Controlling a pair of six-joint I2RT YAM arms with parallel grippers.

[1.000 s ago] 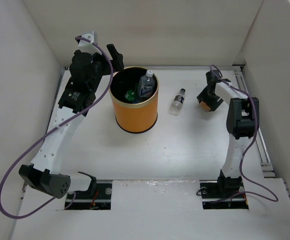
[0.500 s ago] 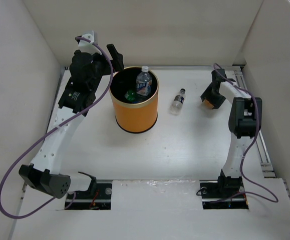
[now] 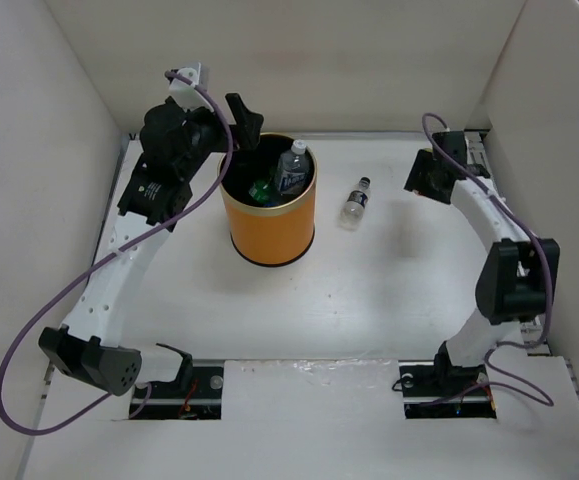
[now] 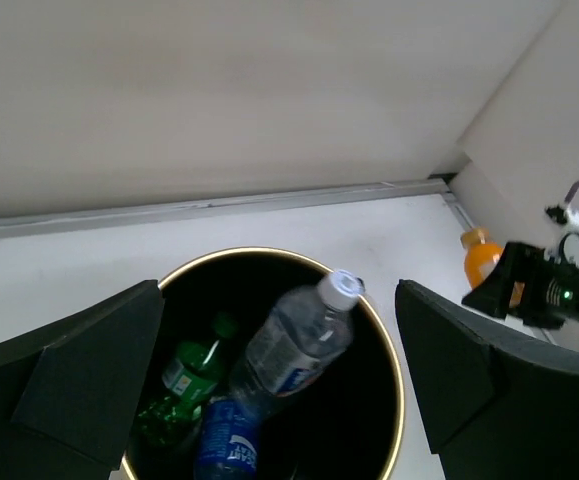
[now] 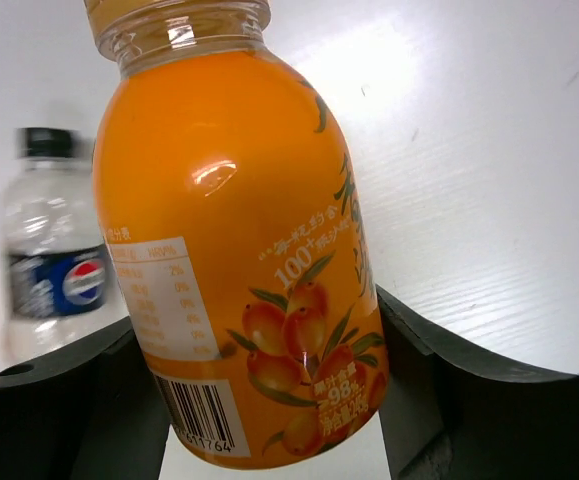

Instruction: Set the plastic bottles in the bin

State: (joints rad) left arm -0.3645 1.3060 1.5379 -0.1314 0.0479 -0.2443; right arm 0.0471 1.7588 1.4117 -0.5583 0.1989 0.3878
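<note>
The orange bin (image 3: 267, 215) stands left of the middle. It holds the green bottle (image 4: 182, 374), the clear bottle with a white-blue label (image 4: 291, 347) leaning on the rim, and the blue-label bottle (image 4: 224, 440). My left gripper (image 3: 243, 118) is open and empty above the bin's far left rim, with the bin's mouth between its fingers in the left wrist view (image 4: 279, 400). My right gripper (image 3: 428, 180) is shut on the orange bottle (image 5: 239, 270), held off the table at the far right. The small clear bottle with a dark cap (image 3: 356, 203) lies between the bin and the right gripper.
White walls close in the table at the back and on both sides. A metal rail (image 3: 514, 270) runs along the right edge. The orange bottle and right gripper also show in the left wrist view (image 4: 481, 256).
My right arm has gripped the orange bottle and lifted it off the table. My left gripper has shifted slightly right over the bin's rim. The leaning clear bottle moved a little.
</note>
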